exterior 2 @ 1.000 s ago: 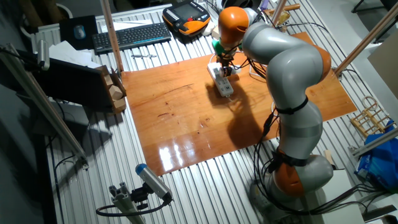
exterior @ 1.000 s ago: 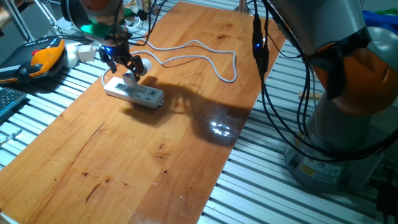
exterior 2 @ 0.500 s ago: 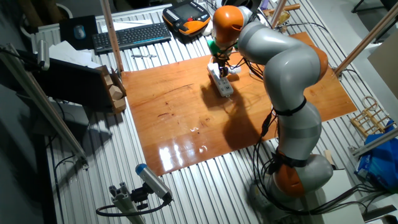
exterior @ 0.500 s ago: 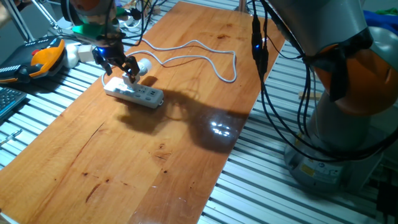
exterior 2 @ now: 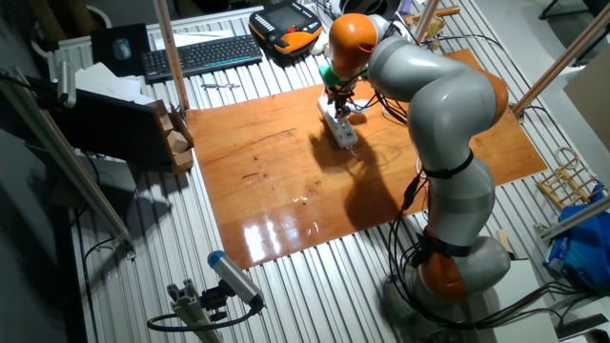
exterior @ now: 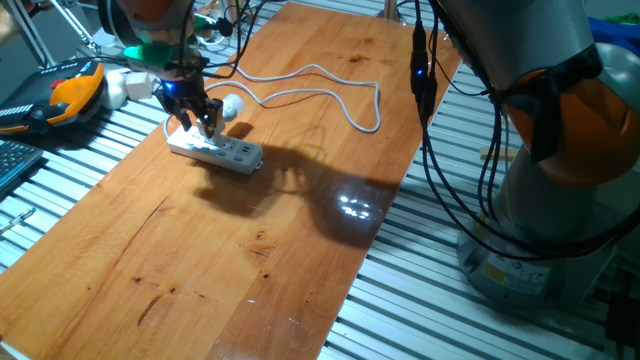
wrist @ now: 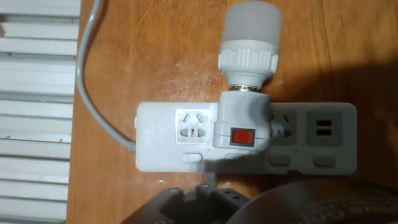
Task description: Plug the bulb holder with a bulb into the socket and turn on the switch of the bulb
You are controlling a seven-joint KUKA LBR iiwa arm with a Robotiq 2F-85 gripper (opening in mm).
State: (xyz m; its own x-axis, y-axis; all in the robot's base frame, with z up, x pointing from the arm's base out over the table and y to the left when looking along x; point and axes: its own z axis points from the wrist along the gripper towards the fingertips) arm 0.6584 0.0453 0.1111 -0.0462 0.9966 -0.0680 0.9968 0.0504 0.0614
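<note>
Beside long white power strip point(wrist: 249, 144), cable point(exterior: 330, 95) loops; gripper point(exterior: 195, 118) hovers over plugged white boxy bulb holder point(wrist: 242, 124), jaw state unclear.

No text, label, brand or number can be read on anything here.

Bulb holder point(wrist: 241, 121) plugged into socket point(wrist: 161, 144), red switch point(wrist: 242, 136) facing camera

Two high fixed views from different table sides (hand view close, straight down), all sharing the socket point(exterior: 216, 150).
</note>
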